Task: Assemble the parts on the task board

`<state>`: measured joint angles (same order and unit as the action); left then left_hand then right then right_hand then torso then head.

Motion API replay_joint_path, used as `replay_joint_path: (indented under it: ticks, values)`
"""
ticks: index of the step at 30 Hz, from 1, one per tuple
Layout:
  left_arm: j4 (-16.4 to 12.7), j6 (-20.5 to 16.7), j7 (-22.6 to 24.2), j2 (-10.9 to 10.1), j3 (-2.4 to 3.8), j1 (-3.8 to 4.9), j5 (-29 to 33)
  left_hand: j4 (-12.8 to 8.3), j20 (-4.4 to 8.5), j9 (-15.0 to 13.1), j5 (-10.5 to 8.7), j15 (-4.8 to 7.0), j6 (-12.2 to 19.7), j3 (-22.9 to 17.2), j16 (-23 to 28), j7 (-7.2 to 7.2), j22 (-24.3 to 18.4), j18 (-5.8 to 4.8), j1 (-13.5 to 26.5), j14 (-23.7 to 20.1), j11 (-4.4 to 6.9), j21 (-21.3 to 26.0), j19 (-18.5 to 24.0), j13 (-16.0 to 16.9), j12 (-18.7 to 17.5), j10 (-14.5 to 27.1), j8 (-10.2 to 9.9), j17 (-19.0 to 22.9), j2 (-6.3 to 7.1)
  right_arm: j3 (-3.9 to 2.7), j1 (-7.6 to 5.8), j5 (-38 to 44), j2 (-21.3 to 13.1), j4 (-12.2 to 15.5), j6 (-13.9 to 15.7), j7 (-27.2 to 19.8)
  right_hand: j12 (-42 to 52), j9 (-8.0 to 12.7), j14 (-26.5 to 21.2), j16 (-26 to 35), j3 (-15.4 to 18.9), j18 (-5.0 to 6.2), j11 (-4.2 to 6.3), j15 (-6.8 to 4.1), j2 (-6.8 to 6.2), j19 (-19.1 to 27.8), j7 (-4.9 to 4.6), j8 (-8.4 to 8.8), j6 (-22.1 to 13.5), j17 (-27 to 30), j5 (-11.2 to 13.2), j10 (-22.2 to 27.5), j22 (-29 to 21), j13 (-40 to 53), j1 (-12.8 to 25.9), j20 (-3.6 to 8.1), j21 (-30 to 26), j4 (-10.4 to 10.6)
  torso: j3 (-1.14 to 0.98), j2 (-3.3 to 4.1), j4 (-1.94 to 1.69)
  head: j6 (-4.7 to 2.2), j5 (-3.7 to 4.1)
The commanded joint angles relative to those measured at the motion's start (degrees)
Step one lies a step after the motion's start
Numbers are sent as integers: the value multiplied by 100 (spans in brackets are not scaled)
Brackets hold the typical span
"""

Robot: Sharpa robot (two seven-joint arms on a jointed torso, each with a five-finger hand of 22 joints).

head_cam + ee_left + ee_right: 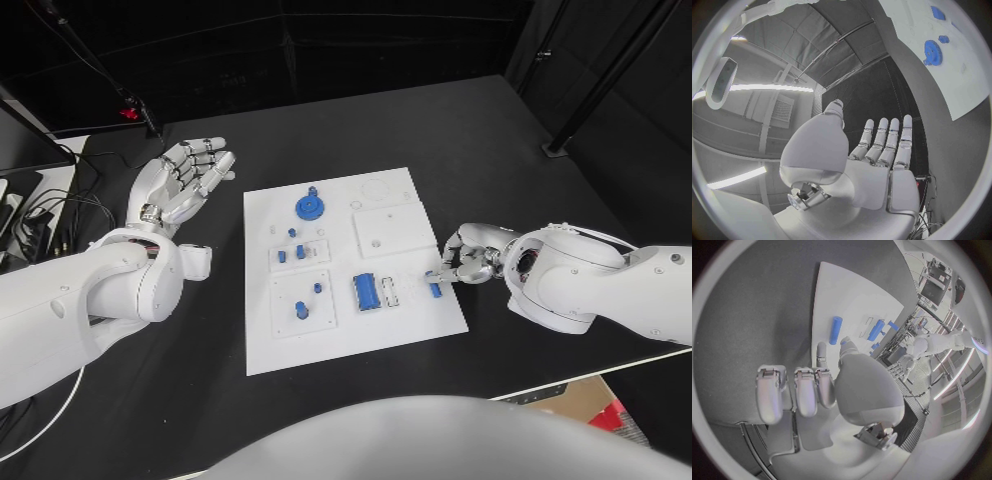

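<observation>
The white task board [346,330] lies mid-table. On it are a blue gear [310,207], several small blue parts [300,252] and two blue cylinders [378,290] in a holder. A loose blue peg [436,290] lies at the board's right edge. My right hand [469,258] hovers over that edge. In the right wrist view one finger [821,355] and the thumb flank the near end of the peg [836,330] with small gaps, and the other fingers are curled. My left hand [185,180] is left of the board, palm sideways, fingers spread and holding nothing [879,150].
Cables and equipment [36,215] crowd the table's left rim, with a stand and a red clip [130,113] at the back left. The table's front edge runs close behind my right arm, and a cardboard box [577,402] sits below it.
</observation>
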<state>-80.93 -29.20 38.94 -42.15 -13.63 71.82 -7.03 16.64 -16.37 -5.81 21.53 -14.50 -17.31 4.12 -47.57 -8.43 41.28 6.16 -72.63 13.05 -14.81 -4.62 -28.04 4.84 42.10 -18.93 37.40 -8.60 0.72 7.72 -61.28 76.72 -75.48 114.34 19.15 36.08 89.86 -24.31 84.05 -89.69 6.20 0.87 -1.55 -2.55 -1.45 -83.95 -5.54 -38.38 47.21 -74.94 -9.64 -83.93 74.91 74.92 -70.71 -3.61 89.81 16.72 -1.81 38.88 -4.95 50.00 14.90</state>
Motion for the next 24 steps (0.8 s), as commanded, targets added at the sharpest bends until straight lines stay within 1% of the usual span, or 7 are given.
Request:
replay_joint_path:
  ticks: [1, 6, 9, 11, 15, 24]
  values:
    - [-6, 39, 527, -2, 5, 6, 0, 12, -18, 10, 25, 10, 36, 35, -25, -849, -8, -48, -9, 34, 7, -17, -9, -7, 38, 40, 39, 9, -61, 2, 1, 145, 60, -13, -233, 161, 14, 8, 595, -31, 43, -87, -33, 31, 80, -605, -10, 22, -46, -1506, -46, -607, 1509, 1508, 2, -45, 19, 1, 0, 2, -8, 0, -1]
    - [-19, 38, 528, -8, 5, 6, 0, 12, -18, 10, 25, 10, 36, 35, -25, -849, -8, -48, -9, 34, 7, -17, -9, -7, 38, 40, 39, 9, -61, 3, 9, 157, 150, -39, -340, 219, 14, 17, 595, -31, 45, -87, -35, 36, 106, -605, -12, 27, -50, -1506, -70, -607, 1509, 1508, -4, -50, 19, -2, -1, 4, -10, 0, -18]
    - [-24, 35, 527, -16, 5, 5, 0, 12, -18, 10, 25, 10, 36, 35, -25, -849, -8, -48, -9, 34, 7, -17, -9, -7, 38, 40, 39, 9, -61, 3, 15, 160, 184, -61, -463, 293, 14, 27, 595, -31, 46, -87, -37, 41, 131, -605, -14, 32, -54, -1506, -95, -607, 1509, 1508, -21, -55, 19, -8, 2, -1, -6, 0, -28]
    - [-25, 33, 526, -18, 5, 5, 0, 12, -18, 10, 25, 10, 36, 35, -25, -849, -8, -48, -9, 34, 7, -17, -9, -7, 38, 40, 39, 9, -61, 3, 17, 161, 200, -77, -535, 342, 14, 31, 595, -31, 45, -87, -38, 43, 145, -605, -15, 33, -53, -1506, -102, -607, 1509, 1508, -32, -57, 19, -10, 1, -1, -10, 0, -30]
    - [-30, 34, 524, -18, 5, 5, 0, 12, -18, 13, 27, 10, 39, 38, -32, -849, -9, -48, -12, 38, 7, -18, -8, -11, 44, 41, 44, 15, -65, 4, 20, 196, 257, -103, -739, 489, 14, 58, 595, -31, 29, -87, -45, 51, 240, -605, -20, 45, -62, -1506, -123, -607, 1509, 1508, -127, -68, 19, -21, 3, -2, -4, 0, -33]
    - [-28, 40, 520, -14, 5, 5, 0, 12, -18, 13, 27, 10, 39, 38, -32, -849, -9, -48, -12, 38, 7, -18, -8, -11, 44, 41, 44, 15, -65, 4, 23, 397, 411, -173, -882, 615, 14, 138, 595, -31, 64, -87, -50, 63, 343, -605, -20, 79, -44, -1506, 59, -607, 1509, 1508, -322, -84, 19, -39, -3, -1, -8, 0, -18]
